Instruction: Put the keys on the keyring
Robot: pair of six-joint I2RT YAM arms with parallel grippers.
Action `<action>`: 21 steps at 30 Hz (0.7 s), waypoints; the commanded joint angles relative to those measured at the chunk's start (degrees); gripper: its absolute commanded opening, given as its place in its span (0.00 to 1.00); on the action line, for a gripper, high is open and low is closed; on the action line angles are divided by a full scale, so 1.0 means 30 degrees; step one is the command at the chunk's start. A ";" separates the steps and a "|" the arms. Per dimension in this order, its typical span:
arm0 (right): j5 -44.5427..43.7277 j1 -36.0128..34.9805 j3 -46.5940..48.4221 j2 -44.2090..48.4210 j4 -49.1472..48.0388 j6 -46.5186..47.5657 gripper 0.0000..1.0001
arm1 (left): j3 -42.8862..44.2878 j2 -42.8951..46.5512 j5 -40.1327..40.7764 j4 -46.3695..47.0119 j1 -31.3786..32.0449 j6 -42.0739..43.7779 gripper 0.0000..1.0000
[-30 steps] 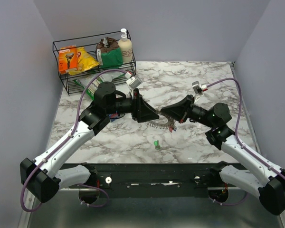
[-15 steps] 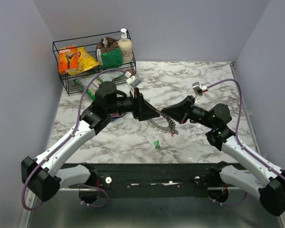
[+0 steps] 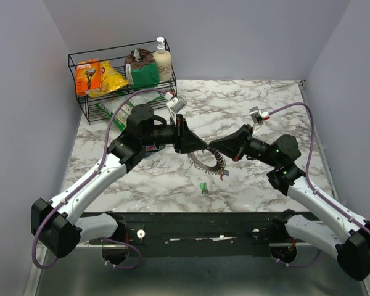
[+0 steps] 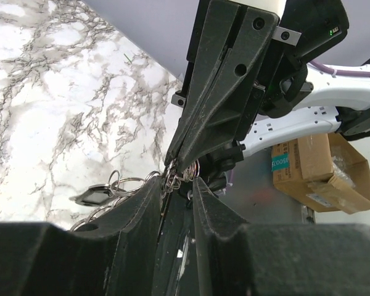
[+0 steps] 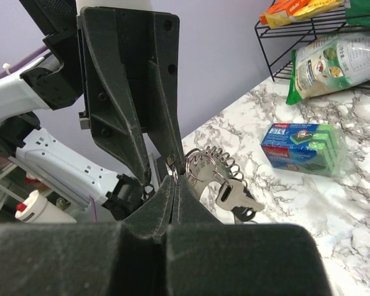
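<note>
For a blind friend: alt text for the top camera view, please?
A robot's right fingers pinch a keyring of small rings over a marble table, its left fingers close beside. A green key lies loose nearby.

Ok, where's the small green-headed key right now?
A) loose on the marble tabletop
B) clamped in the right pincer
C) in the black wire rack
A: the small green-headed key lies by itself on the white marble tabletop, with nothing gripping it.

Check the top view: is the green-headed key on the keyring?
No, the green-headed key lies alone on the table, apart from the keyring and nearer the arm bases.
</note>
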State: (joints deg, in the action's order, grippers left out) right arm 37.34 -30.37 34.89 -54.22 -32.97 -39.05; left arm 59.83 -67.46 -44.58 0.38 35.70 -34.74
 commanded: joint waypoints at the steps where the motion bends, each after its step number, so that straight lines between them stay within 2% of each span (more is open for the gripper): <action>1: 0.0121 -0.0101 0.0058 0.0172 -0.1285 -0.0109 0.01 | 0.0065 -0.0247 -0.0609 0.0341 -0.0006 0.0301 0.31; 9: 0.0267 -0.0101 0.0204 -0.0004 -0.1315 -0.0138 0.01 | 0.0446 -0.0598 -0.0669 -0.0098 0.0169 0.0886 0.24; 16: 0.0384 -0.0101 0.0292 -0.0150 -0.1256 -0.0167 0.01 | 0.0563 -0.0716 -0.0523 -0.0098 0.0257 0.1209 0.00; 21: 0.0443 -0.0101 0.0263 -0.0238 -0.1401 -0.0226 0.01 | 0.0389 -0.0336 0.0063 -0.0098 0.0403 0.1998 0.00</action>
State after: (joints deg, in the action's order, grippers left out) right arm 37.39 -30.35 34.87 -54.81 -32.99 -39.00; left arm 60.31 -69.12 -45.45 0.34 35.77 -31.68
